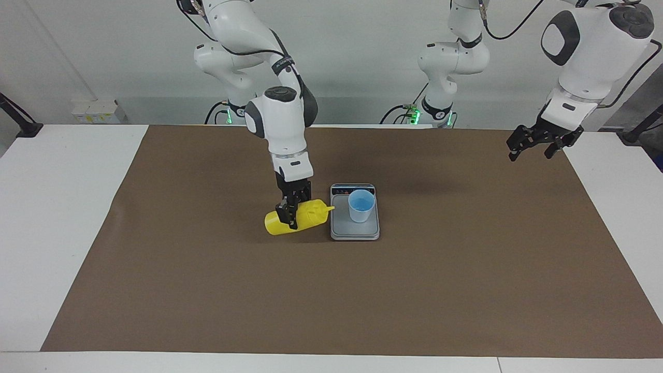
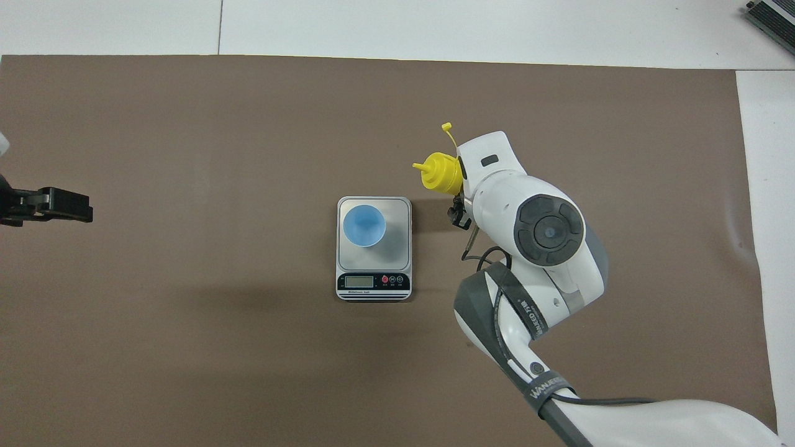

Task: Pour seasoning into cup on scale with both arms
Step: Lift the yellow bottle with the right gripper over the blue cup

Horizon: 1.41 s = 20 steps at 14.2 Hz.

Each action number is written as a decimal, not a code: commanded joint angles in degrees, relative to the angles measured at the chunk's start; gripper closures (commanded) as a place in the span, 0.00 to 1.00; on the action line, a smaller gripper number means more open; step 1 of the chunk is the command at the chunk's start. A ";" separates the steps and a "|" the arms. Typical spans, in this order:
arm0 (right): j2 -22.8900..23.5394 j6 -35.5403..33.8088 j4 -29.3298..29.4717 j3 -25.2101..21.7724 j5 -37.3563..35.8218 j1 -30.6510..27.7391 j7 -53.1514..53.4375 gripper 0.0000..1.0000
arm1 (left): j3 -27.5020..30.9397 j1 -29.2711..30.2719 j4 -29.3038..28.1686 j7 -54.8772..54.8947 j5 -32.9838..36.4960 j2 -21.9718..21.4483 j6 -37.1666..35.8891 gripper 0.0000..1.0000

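The yellow seasoning bottle (image 1: pixel 295 220) (image 2: pixel 440 173) is tipped almost level in the air, its nozzle pointing at the scale's edge, short of the cup. My right gripper (image 1: pixel 291 211) is shut on its body; in the overhead view the wrist hides the gripper. The open cap hangs on its strap (image 2: pixel 447 131). A light-blue cup (image 1: pixel 361 205) (image 2: pixel 364 225) stands upright on the silver-grey scale (image 1: pixel 342 228) (image 2: pixel 400 248), whose display faces the robots. My left gripper (image 1: pixel 533 143) (image 2: pixel 74 206) waits open, high over the mat's edge at the left arm's end.
A brown mat (image 1: pixel 331 290) covers most of the white table (image 1: pixel 62 207). A dark device corner (image 2: pixel 773 15) lies at the table's edge farthest from the robots, at the right arm's end.
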 commanded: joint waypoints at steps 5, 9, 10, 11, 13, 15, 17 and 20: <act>1.56 -2.99 1.77 0.23 -23.79 2.89 18.44 0.91 | 0.38 -0.47 -0.44 -0.56 -0.45 -0.94 -0.35 0.00; 2.17 -6.94 1.60 0.14 -35.41 6.75 26.79 0.91 | 0.38 -0.47 -0.44 -0.56 -0.45 -0.94 -0.35 0.00; 2.52 -8.51 1.59 0.14 -38.30 7.72 28.99 0.92 | 0.38 -0.47 -0.44 -0.56 -0.45 -0.94 -0.44 0.00; 2.70 -9.74 1.51 0.14 -41.20 8.33 30.41 0.93 | 0.38 -0.47 -0.44 -0.56 -0.45 -0.94 -0.35 0.00; 2.61 -10.89 1.07 0.23 -45.78 8.78 32.52 0.94 | 0.38 -0.47 -0.44 -0.56 -0.45 -0.94 -0.35 0.00; 2.96 -13.00 0.81 0.23 -49.21 10.62 35.06 0.94 | 0.38 -0.47 -0.44 -0.56 -0.45 -0.94 -0.35 0.00; 3.14 -14.93 0.45 0.32 -53.00 11.06 37.27 0.94 | 0.38 -0.47 -0.44 -0.56 -0.45 -0.94 -0.35 0.00; 2.79 -17.75 -0.25 0.23 -56.16 12.56 39.29 0.94 | 0.38 -0.47 -0.44 -0.56 -0.45 -0.94 -0.35 0.00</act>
